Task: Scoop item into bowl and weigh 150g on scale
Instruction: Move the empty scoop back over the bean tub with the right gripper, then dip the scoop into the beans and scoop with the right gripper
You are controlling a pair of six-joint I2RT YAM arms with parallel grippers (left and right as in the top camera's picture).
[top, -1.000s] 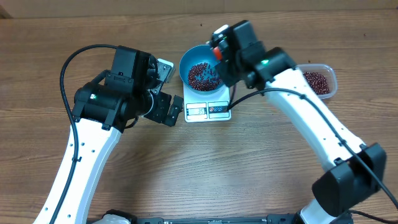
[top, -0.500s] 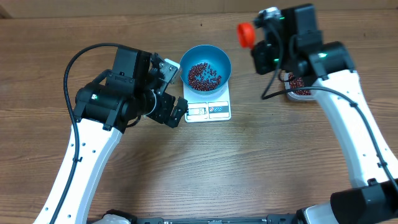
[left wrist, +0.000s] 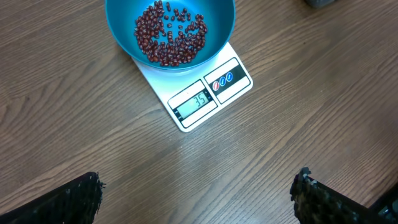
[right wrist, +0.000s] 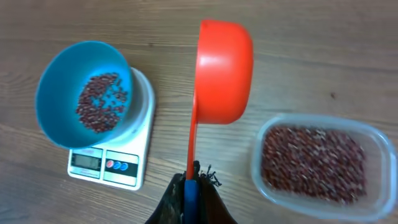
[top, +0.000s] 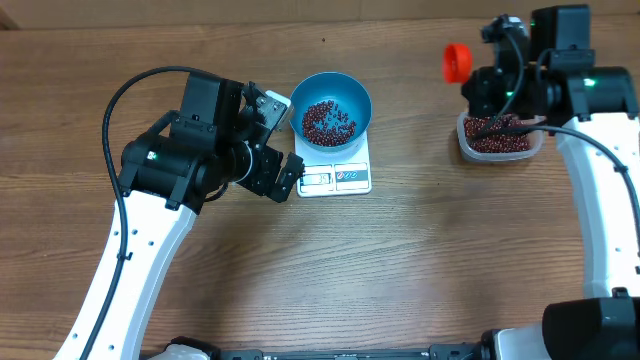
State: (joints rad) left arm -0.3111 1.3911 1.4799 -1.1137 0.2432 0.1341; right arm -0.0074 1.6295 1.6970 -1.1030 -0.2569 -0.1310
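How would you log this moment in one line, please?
right jaws: shut on scoop handle, beside tub | left jaws: open, empty | bowl on scale: some beans

Beside scale point(top: 335, 178), left hand point(top: 278, 145) — open tabletop point(top: 415, 130) toward tub point(top: 500, 156)

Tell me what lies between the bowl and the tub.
Bare table between bowl and tub, clear in the overhead view. The orange scoop, pinched in the right gripper, hangs above that gap, nearer the tub.

One bowl point(top: 362, 100), scale point(top: 335, 178), scoop point(top: 457, 62), tub point(top: 500, 155)
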